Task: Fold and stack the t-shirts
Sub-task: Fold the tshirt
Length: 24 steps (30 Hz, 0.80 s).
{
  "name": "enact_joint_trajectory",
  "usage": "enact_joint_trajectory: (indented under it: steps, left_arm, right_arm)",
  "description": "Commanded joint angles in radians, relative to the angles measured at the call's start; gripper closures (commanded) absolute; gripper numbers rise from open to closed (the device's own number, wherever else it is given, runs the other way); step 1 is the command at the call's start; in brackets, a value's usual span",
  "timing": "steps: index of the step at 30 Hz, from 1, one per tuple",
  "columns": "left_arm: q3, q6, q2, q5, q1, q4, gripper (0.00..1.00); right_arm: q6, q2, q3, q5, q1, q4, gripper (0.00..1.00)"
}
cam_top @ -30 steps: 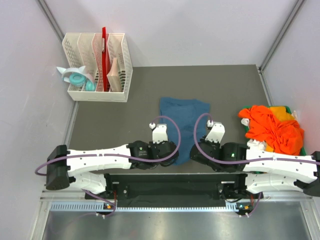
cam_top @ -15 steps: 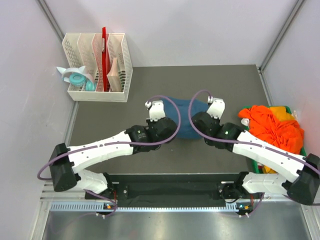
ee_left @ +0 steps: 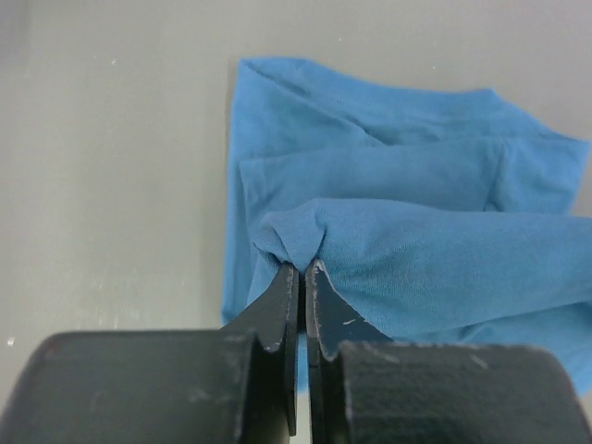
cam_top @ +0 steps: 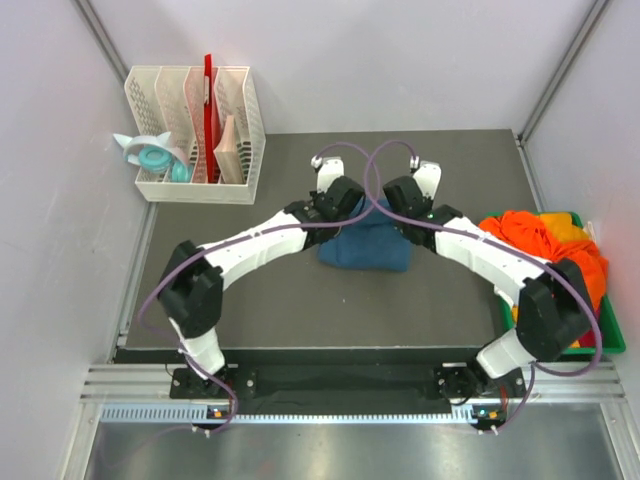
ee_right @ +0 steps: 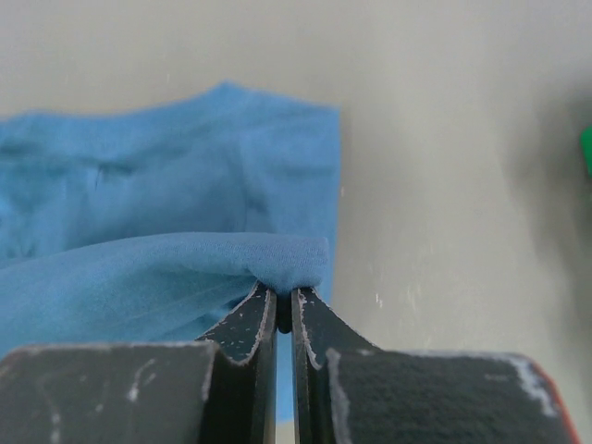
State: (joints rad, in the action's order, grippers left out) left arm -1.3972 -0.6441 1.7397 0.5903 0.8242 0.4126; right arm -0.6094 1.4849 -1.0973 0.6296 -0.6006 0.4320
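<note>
Jaws: both pairs are pinching the lifted edge of the soft teal-blue cotton t-shirt (cam_top: 366, 247) | shirt is lying mid-way across the tabletop (cam_top: 230, 290) | risk: thin hem slipping out, fold collapsing crooked.

White mesh organizer (cam_top: 198, 135) back-left on grey bench (cam_top: 250, 290), white-and-teal cat-ear headphones in its left front, green bin (cam_top: 608, 340) far right.

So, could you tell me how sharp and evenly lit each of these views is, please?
Top external: even, diffuse light, crisp, only faint shadows on the table. Left wrist: blue t-shirt sharp, the left claw pinching it dark and slightly soft. Right wrist: softer overall, table darkening toward the right edge.
</note>
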Motion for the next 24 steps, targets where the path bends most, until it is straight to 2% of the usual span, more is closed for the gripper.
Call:
enact_joint_trajectory:
  steps: [1,10,19,20,21,22,24]
  left_arm:
    - [-0.126,0.075,0.095,-0.017,-0.057,0.0,1.0]
    - [-0.259,0.08,0.279,-0.09,-0.152,0.017,1.0]
    - [-0.335,0.09,0.385,-0.125,-0.188,0.04,1.0]
    - [-0.357,0.089,0.392,-0.127,-0.191,0.06,1.0]
    - [-0.37,0.081,0.402,-0.115,-0.195,0.08,0.95]
    - [-0.378,0.063,0.397,-0.101,-0.195,0.094,0.82]
    - [-0.332,0.055,0.324,-0.078,-0.194,0.045,0.63]
  right_arm:
    - [0.072,0.063,-0.11,0.022,0.07,-0.058,1.0]
    - [0.118,0.302,-0.3,-0.013,0.122,-0.058,1.0]
    - [0.123,0.426,-0.312,-0.051,0.15,-0.078,1.0]
    - [0.12,0.434,-0.317,-0.065,0.153,-0.087,0.93]
    - [0.131,0.437,-0.32,-0.079,0.154,-0.098,0.82]
    - [0.137,0.424,-0.326,-0.109,0.154,-0.105,0.65]
    - [0.16,0.37,-0.305,-0.125,0.153,-0.176,0.47]
